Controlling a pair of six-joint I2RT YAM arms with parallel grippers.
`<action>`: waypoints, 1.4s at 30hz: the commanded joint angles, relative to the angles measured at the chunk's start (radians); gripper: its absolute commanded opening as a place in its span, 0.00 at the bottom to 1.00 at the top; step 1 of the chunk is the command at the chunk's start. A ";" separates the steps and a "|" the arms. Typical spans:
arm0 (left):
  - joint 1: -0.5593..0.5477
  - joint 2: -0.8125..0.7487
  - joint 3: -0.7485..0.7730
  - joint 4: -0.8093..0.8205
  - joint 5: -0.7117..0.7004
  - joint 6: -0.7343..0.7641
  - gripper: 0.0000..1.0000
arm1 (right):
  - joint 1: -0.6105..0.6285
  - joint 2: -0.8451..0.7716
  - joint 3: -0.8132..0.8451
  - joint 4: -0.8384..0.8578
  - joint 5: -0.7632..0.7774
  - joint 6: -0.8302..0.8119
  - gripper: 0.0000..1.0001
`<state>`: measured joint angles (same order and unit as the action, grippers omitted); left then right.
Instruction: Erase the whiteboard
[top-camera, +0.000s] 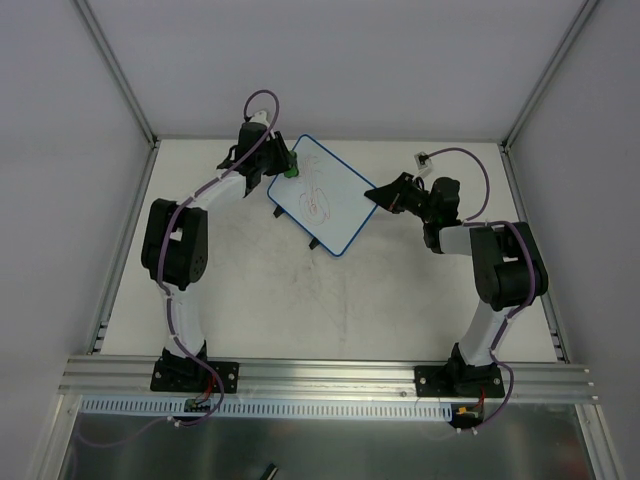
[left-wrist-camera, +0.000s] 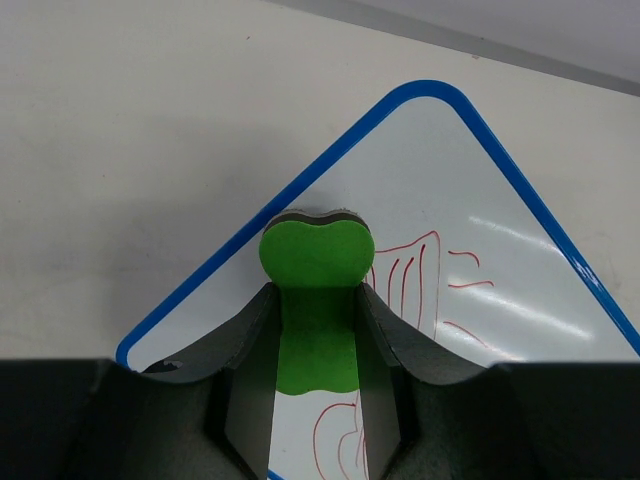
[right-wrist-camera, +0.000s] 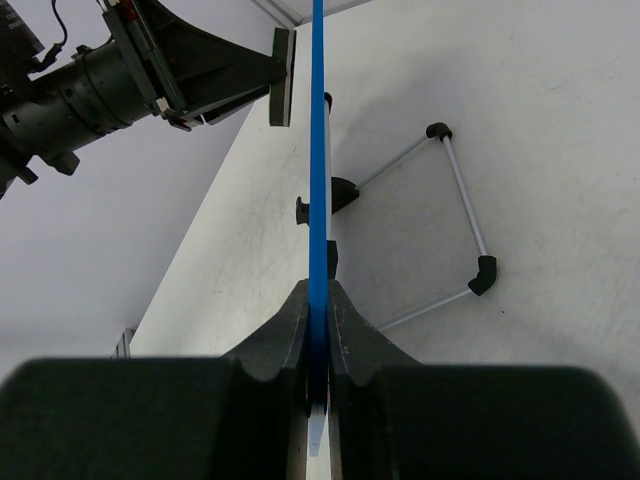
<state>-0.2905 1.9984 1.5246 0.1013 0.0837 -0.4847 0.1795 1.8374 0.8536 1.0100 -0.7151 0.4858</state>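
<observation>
The whiteboard (top-camera: 325, 195), white with a blue rim and red scribbles, stands tilted at the back middle of the table. My left gripper (top-camera: 283, 168) is shut on a small green eraser (left-wrist-camera: 316, 300) and presses it on the board's left upper part; the board (left-wrist-camera: 480, 220) fills much of that wrist view. My right gripper (top-camera: 378, 192) is shut on the board's right edge, seen edge-on as a blue strip (right-wrist-camera: 318, 200) between the fingers. The left gripper with the eraser (right-wrist-camera: 282, 90) shows beyond it.
The board's wire stand with black feet (right-wrist-camera: 450, 230) rests on the table behind it. White enclosure walls (top-camera: 330, 60) stand close behind and at both sides. An aluminium rail (top-camera: 330, 375) runs along the near edge by the arm bases.
</observation>
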 joint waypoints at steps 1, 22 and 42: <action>-0.012 0.013 0.045 0.083 0.033 0.014 0.00 | 0.002 -0.047 0.005 0.076 -0.012 -0.035 0.00; -0.032 0.120 0.055 0.172 0.057 0.006 0.00 | 0.002 -0.047 -0.001 0.082 -0.012 -0.033 0.00; -0.170 0.060 -0.003 0.282 0.119 0.241 0.00 | 0.003 -0.044 0.002 0.084 -0.020 -0.033 0.00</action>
<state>-0.3988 2.0872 1.5265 0.3809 0.1459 -0.3191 0.1719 1.8374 0.8528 0.9970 -0.7059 0.4995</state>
